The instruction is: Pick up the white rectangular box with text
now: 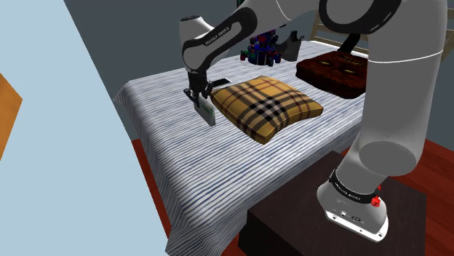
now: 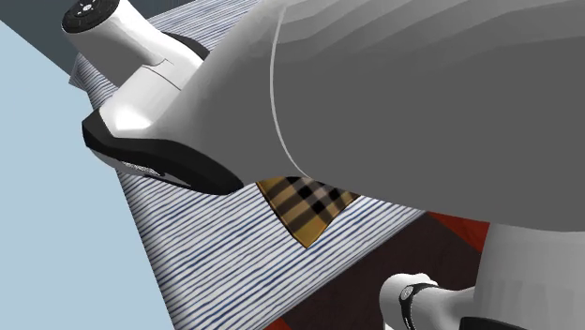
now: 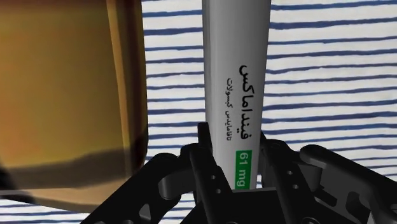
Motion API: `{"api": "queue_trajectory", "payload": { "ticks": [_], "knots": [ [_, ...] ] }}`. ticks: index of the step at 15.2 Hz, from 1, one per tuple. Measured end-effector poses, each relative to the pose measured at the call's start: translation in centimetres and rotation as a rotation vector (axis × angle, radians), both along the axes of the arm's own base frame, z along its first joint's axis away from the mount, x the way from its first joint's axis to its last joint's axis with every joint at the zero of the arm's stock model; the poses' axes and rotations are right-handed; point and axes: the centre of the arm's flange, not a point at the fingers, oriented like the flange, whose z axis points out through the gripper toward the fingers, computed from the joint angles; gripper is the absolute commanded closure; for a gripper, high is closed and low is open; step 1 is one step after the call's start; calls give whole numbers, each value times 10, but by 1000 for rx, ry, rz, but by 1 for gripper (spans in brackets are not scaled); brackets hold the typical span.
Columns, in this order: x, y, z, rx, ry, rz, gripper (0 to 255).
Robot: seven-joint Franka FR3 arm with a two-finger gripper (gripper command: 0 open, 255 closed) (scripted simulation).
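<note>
Wrist view: white lettered box (image 3: 236, 83) tight in the claw (image 3: 237, 150), beside cushion (image 3: 63, 95)

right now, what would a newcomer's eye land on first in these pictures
Probably the tan plaid cushion in the middle of the blue-striped cover. Next comes the white box with black text and a green tag, clasped between the black fingers just beside the cushion.

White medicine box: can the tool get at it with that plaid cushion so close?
Yes, it seems: the tool clasps the white medicine box; the plaid cushion lies beside it, not in between.
</note>
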Motion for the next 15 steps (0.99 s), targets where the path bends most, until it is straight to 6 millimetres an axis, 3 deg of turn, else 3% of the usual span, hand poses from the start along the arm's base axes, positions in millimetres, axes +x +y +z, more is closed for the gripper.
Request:
{"api": "queue_trajectory", "payload": {
  "ticks": [15],
  "knots": [
    [0,-1,74,0,0,0,255]
  ]
}}
